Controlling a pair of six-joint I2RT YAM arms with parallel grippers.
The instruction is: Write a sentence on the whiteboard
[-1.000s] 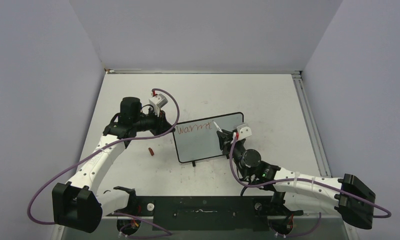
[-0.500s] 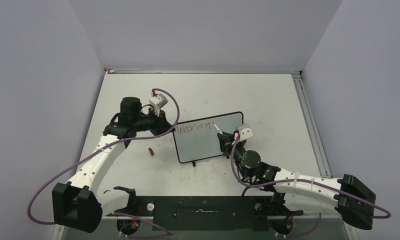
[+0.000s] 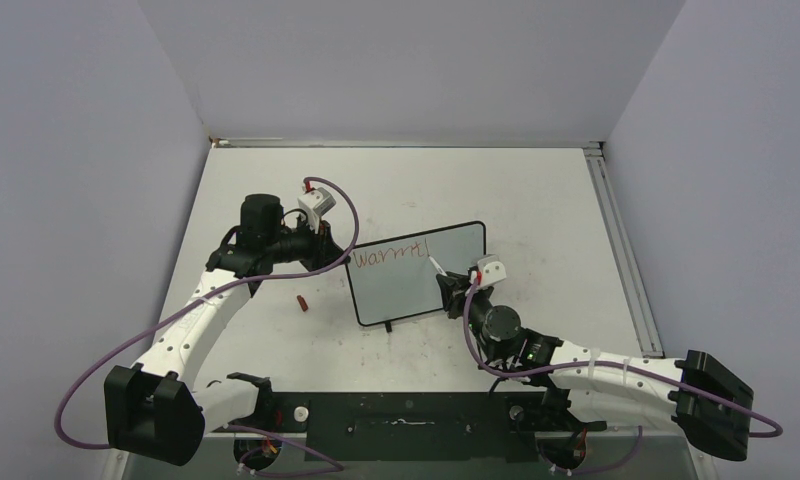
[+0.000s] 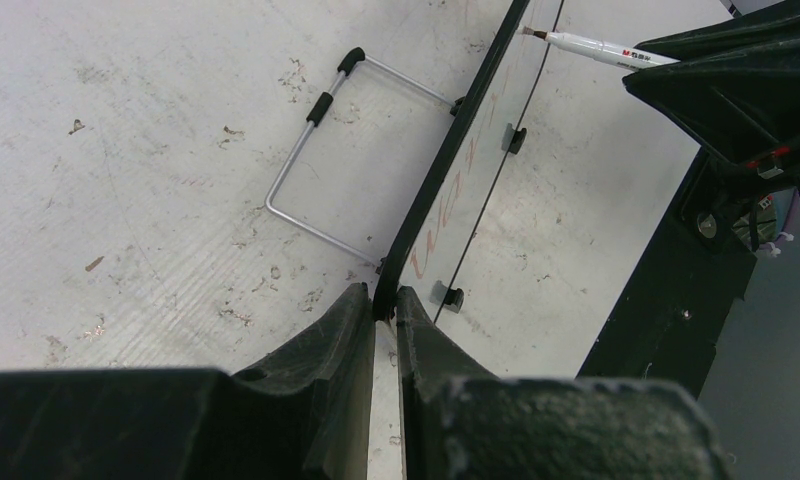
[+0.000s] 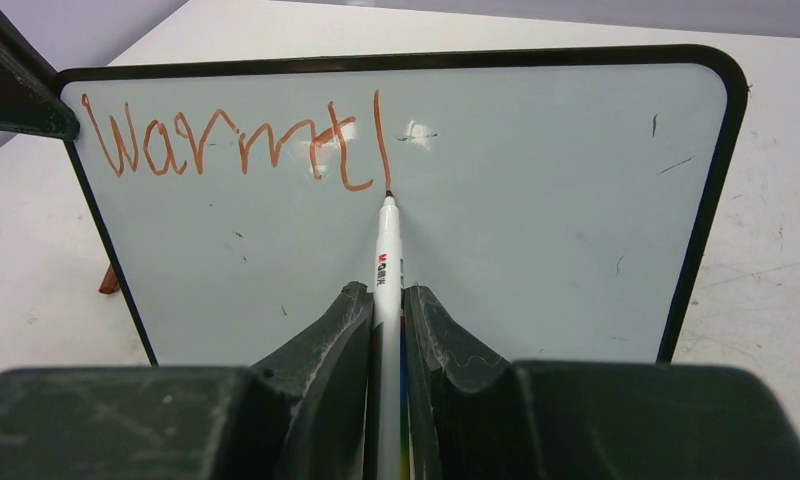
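The pale table (image 3: pixel 536 200) fills the middle of the top view. The whiteboard (image 3: pixel 416 290) stands upright at the centre of that view, slightly tilted back, with its wire stand (image 4: pixel 306 150) on the table behind it.

The left claw (image 4: pixel 384 305) comes in from the middle left of the top view. Its fingers are pressed onto the black frame at the board's left edge, pinching it. The right claw (image 5: pixel 386 300) reaches up from the lower right and is closed around a white marker (image 5: pixel 388 260).

The marker's tip touches the board in the upper middle of the right wrist view, at the foot of a tall vertical stroke. The red sentence (image 5: pixel 236 140) runs along the board's upper left and reads "Warmt" plus that stroke.

A small red object (image 3: pixel 300 302) lies on the table left of the board.
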